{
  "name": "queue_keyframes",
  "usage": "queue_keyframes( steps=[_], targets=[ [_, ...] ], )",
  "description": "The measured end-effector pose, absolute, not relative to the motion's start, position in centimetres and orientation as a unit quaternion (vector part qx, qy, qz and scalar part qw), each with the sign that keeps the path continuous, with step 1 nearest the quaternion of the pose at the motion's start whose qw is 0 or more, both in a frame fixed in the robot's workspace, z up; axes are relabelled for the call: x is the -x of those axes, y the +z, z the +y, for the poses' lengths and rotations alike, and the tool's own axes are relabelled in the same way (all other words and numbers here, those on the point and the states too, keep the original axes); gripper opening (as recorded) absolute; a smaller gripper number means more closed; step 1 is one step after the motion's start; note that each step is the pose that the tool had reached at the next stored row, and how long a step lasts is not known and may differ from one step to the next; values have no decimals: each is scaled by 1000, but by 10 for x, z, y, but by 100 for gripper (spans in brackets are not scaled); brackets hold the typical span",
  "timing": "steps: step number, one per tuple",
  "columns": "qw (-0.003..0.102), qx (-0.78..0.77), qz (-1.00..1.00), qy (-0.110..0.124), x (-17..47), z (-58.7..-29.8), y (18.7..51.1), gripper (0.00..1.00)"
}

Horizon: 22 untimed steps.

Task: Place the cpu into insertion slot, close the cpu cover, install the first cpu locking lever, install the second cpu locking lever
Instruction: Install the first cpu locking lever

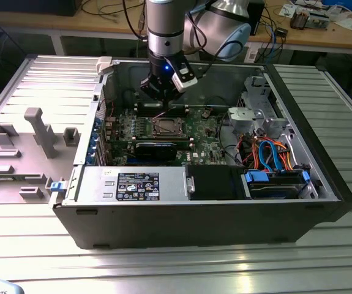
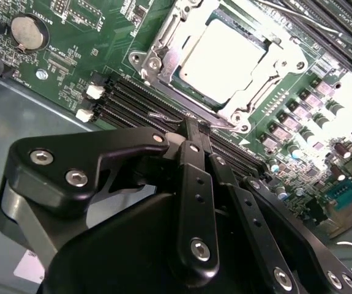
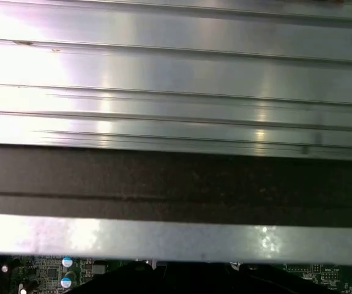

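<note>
The cpu (image 2: 223, 54) is already sitting in the insertion slot (image 1: 165, 127), out in the middle of the green motherboard (image 1: 201, 133) inside the open case (image 1: 182, 226). Going left to right in the exterior view: grey plastic fixtures (image 1: 38, 131) are lying on the table at the left, then the board with the socket, then the drive cage with blue and orange cables (image 1: 267, 153) at the right. The gripper (image 2: 195, 127) is hovering just on the far side of the socket, fingers pinched nearly together and holding nothing, tips pointing at a thin wire lever (image 2: 163, 116) running along the socket's edge. The cpu cover (image 2: 163, 46) is looking like it's down around the chip, whose dull silver top is showing through the window.
</note>
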<state>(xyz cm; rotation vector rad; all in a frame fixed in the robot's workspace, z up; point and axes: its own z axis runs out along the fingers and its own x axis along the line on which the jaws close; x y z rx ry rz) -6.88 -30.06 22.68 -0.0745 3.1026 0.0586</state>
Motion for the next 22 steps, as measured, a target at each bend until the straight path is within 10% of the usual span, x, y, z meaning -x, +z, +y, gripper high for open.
queue_keyframes(
  steps=[22],
  targets=[
    [19, 24, 999, 19, 51, -301, 210, 11]
  ],
)
